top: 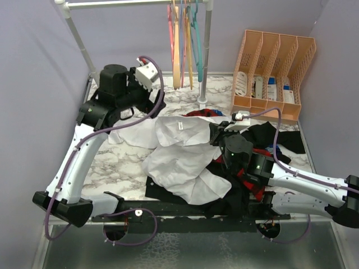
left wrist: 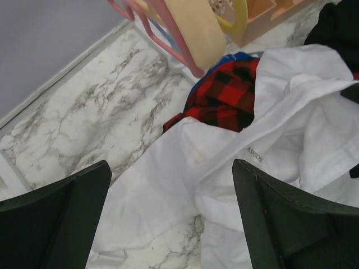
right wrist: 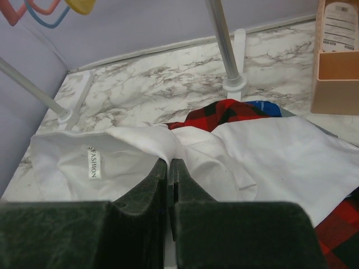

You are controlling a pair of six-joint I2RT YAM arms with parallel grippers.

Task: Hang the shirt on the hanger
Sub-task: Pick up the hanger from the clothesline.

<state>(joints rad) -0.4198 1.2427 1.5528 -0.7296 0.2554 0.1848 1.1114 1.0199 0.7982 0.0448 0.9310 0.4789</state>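
The white shirt (top: 179,151) lies crumpled mid-table, collar label up. My right gripper (top: 217,134) is shut on a fold of the shirt next to the collar; in the right wrist view the gripper (right wrist: 169,163) pinches white fabric (right wrist: 129,162). My left gripper (top: 147,92) is open and empty, hovering over the shirt's far left part (left wrist: 168,190), gripper (left wrist: 171,168) apart from the cloth. The thin pink hanger (top: 170,33) hangs on the rack at the back; its lower arm shows in the left wrist view (left wrist: 178,53).
A peach-orange hanger (top: 177,56), a yellow one (top: 189,56) and a teal one (top: 197,45) hang beside the pink. The rack post (top: 205,56) stands behind the shirt. A red-and-black plaid shirt (left wrist: 224,95) and black garment (top: 269,137) lie under and right of it. A peach file organizer (top: 269,73) stands back right.
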